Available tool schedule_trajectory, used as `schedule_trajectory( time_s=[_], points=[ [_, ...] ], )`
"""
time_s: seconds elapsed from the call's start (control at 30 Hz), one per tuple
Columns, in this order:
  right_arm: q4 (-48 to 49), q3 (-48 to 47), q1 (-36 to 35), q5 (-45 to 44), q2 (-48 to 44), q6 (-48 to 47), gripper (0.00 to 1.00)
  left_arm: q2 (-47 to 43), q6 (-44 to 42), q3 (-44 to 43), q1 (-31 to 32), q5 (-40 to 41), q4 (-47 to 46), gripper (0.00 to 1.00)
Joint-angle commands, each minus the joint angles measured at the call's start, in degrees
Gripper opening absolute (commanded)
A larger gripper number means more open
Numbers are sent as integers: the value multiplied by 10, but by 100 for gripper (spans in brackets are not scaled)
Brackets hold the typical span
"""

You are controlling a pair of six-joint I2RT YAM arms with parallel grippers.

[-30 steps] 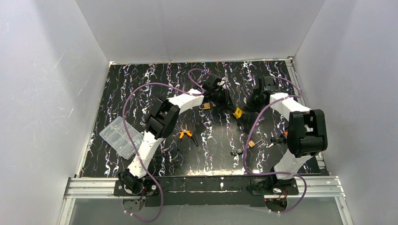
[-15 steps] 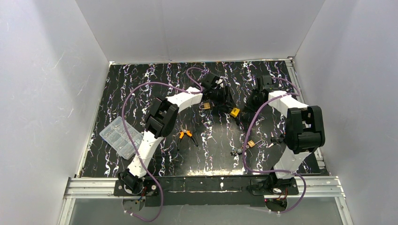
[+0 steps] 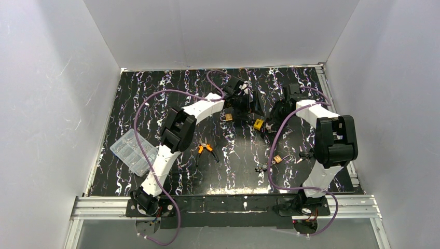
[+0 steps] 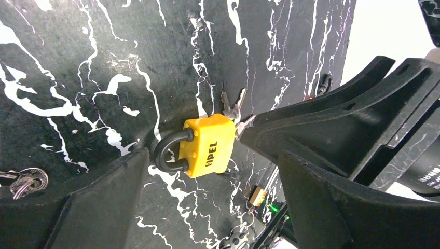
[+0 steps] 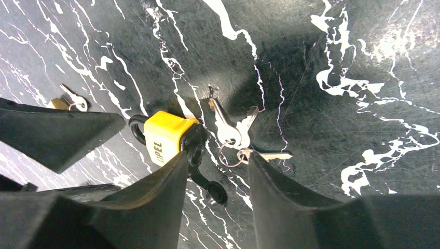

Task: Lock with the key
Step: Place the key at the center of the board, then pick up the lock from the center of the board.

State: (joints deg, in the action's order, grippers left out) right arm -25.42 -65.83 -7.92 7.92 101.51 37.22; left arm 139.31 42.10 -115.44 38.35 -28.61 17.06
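Observation:
A yellow padlock (image 4: 207, 145) with a black shackle (image 4: 167, 151) lies flat on the black marbled table (image 3: 155, 104), both shackle legs in the body. A bunch of silver keys (image 5: 233, 129) on a ring lies against its base. I cannot tell whether one sits in the keyhole. The padlock's black dust cap (image 5: 215, 193) hangs loose. My left gripper (image 4: 212, 174) is open, its fingers straddling the padlock without touching it. My right gripper (image 5: 219, 162) is open over the keys and cap, holding nothing. Seen from above, the padlock (image 3: 258, 123) lies between the left gripper (image 3: 252, 105) and the right gripper (image 3: 271, 124).
A brass padlock (image 3: 227, 117) lies left of the yellow one, and a smaller one (image 3: 278, 159) lies nearer the arm bases. Orange pliers (image 3: 206, 149), a black knob (image 3: 262, 167) and a clear parts box (image 3: 133, 151) are on the table. White walls enclose it.
Both grippers have opened and let go, the left one first, then the right. The yellow padlock shifted slightly left and now rests on the table.

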Motion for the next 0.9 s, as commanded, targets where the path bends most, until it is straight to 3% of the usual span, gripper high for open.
schedule_trajectory(
  time_s=[0.0, 0.3, 0.63, 0.87],
  points=[
    [-26, -32, 2, -9, -41, -17, 59, -70, -42, -35, -4, 14, 42, 96],
    [-94, -1, 1, -38, -153, -33, 64, -161, -57, -6, -7, 29, 60, 98],
    [-155, 148, -15, -63, -336, 10, 56, -323, 31, 195, -15, -6, -20, 98],
    [-193, 199, -56, -136, -373, 80, 53, -404, 29, 290, -15, -7, -18, 98]
  ],
)
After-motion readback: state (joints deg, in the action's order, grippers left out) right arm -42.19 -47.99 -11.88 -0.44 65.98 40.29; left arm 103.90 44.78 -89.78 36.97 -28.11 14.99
